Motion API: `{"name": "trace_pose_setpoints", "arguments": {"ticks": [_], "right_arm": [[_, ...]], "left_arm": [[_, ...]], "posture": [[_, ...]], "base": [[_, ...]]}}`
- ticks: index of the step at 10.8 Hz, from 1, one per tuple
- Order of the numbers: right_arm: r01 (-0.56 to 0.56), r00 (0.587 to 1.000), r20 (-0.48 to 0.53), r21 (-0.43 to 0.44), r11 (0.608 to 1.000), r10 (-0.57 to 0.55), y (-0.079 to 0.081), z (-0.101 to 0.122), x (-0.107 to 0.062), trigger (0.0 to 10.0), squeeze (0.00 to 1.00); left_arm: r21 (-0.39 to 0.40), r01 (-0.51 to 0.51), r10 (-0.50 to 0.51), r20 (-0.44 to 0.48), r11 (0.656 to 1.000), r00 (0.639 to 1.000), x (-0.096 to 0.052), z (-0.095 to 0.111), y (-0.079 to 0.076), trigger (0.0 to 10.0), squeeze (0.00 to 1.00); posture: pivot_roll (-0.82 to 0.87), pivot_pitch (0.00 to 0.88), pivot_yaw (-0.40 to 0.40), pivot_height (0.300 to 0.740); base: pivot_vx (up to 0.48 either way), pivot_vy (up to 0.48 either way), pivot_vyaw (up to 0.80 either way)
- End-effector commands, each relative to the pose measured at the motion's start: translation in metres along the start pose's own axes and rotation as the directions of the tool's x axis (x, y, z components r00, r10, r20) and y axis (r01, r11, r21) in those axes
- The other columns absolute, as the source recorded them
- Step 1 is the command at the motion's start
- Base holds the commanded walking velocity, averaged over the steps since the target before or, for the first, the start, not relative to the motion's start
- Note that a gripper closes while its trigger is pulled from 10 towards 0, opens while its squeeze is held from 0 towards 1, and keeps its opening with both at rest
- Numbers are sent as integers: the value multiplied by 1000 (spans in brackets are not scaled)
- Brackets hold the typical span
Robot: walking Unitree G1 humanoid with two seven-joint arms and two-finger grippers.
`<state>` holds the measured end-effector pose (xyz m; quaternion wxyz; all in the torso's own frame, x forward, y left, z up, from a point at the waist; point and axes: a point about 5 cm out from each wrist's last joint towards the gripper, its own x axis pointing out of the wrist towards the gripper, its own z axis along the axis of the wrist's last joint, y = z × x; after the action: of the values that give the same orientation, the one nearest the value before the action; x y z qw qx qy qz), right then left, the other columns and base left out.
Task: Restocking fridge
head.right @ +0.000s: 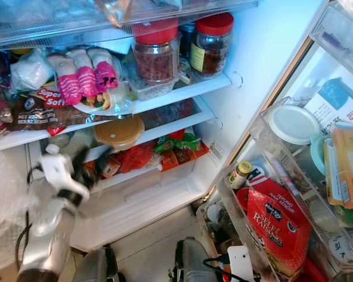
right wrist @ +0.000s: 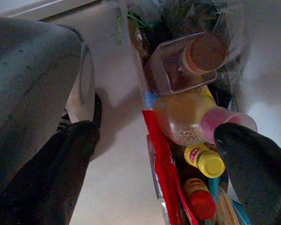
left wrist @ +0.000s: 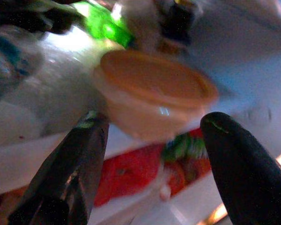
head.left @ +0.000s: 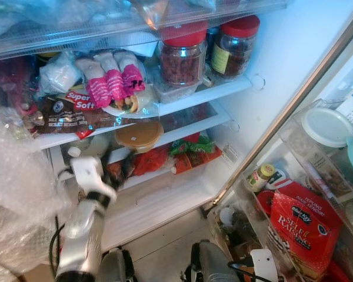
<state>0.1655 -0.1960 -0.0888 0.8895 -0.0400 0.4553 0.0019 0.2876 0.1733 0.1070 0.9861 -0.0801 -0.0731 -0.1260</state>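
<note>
The fridge stands open in front of me. A round tub with a tan lid point(head.left: 139, 135) sits at the front of the second shelf point(head.left: 191, 126). My left gripper point(head.left: 119, 164) reaches up just below and left of that tub, open, with nothing between its black fingers point(left wrist: 75, 159). In the left wrist view the tub point(left wrist: 154, 93) lies just ahead of the fingertips, apart from them. My right gripper point(right wrist: 154, 131) hangs open over the door bin, above a sauce bottle point(right wrist: 187, 117) and a small yellow-capped bottle point(right wrist: 208, 161).
Two red-lidded jars point(head.left: 182, 56) and a bread bag point(head.left: 70, 108) crowd the upper shelf. Red and green packets point(head.left: 188, 153) lie on the lower shelf. The door bin holds a red flour bag point(head.left: 300, 226) and a white-lidded tub point(head.left: 326, 126). Crinkled plastic point(head.left: 17, 188) is at my left.
</note>
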Motion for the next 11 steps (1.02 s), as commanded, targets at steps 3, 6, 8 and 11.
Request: {"name": "trace_pose_setpoints", "arguments": {"ticks": [3, 6, 8, 11], "right_arm": [[-58, 996, -63, -1, 998, 58, 16, -18, -3, 10000, 0], [-57, 996, -64, -2, 998, 57, 16, -18, -3, 10000, 0], [-57, 996, -63, 0, 998, 57, 16, -18, -3, 10000, 0], [-58, 996, -63, 1, 998, 58, 16, -17, -3, 10000, 0]], "left_arm": [[49, 73, -69, -79, 996, 995, -1, -10, -8, 10000, 0], [81, 111, -102, -109, 991, 989, 10, -17, -14, 10000, 0], [76, 127, -117, -126, 989, 985, 17, -21, -14, 10000, 0], [77, 101, -92, -116, 992, 989, 29, -22, -11, 10000, 0]], "posture": [[-165, 177, -67, 639], [-165, 178, -70, 639], [-166, 179, -68, 639], [-167, 177, -67, 639]], "base": [[0, 0, 0], [0, 0, 0], [0, 0, 0], [0, 0, 0]]}}
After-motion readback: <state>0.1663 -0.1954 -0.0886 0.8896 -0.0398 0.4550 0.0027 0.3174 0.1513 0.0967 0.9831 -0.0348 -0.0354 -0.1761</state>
